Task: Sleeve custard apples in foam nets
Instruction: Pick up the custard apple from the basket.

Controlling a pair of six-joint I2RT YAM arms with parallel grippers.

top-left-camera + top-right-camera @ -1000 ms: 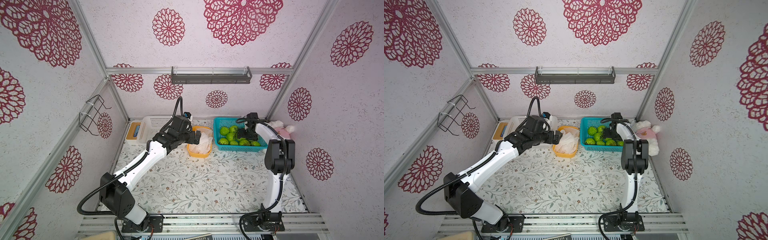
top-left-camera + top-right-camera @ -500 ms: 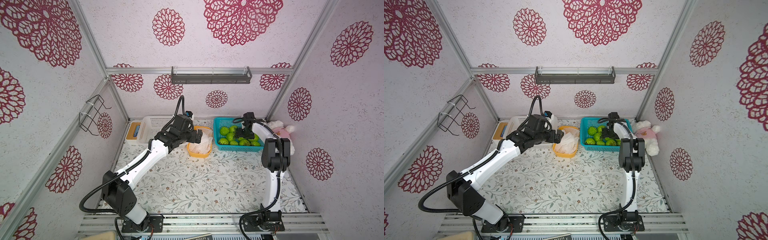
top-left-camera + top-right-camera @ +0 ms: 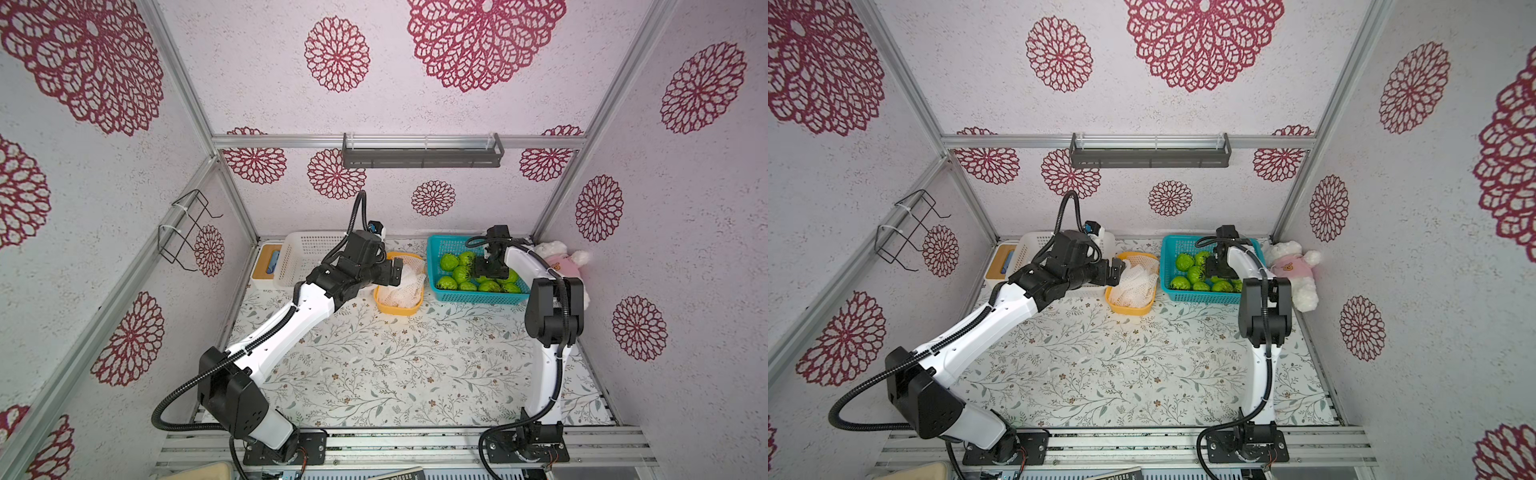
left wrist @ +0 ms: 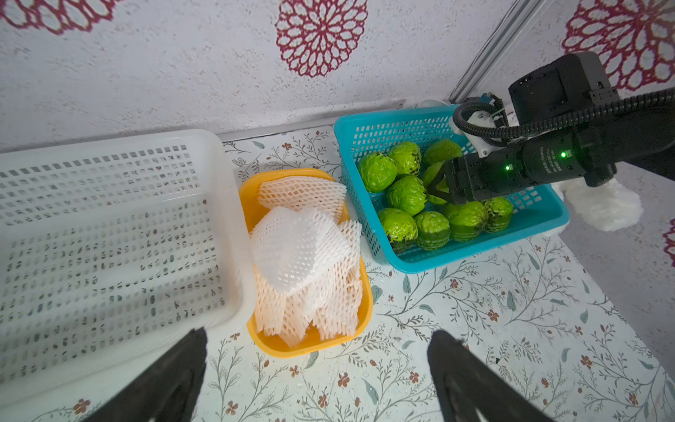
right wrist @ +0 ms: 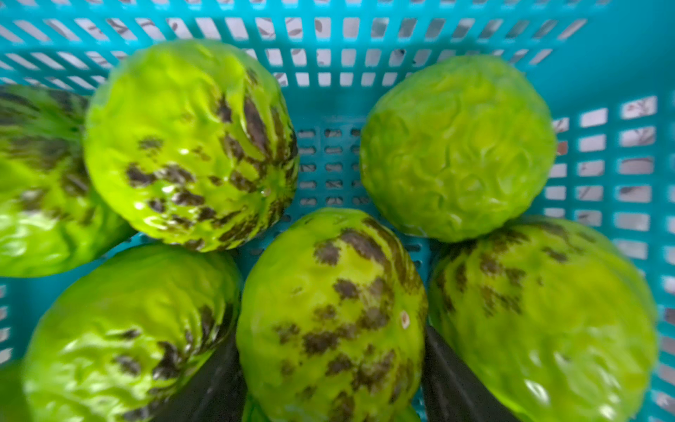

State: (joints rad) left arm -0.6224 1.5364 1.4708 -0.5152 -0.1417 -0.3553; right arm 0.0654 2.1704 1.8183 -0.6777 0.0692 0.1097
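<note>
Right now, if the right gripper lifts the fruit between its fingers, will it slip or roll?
Probably slippery: the fruit straddled by the right gripper looks glossy. Round, so it may roll if released. Neighbouring fruits touch it and may shift.

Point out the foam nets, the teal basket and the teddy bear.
foam nets (image 4: 296, 248): left wrist view, the topmost net.
teal basket (image 4: 475, 245): left wrist view, its outer wall.
teddy bear (image 3: 1289, 269): in a top view, its pink shirt.

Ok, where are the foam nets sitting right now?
In both top views the foam nets lie piled in the yellow tray at the back of the table, between the white basket and the teal basket of custard apples.
</note>
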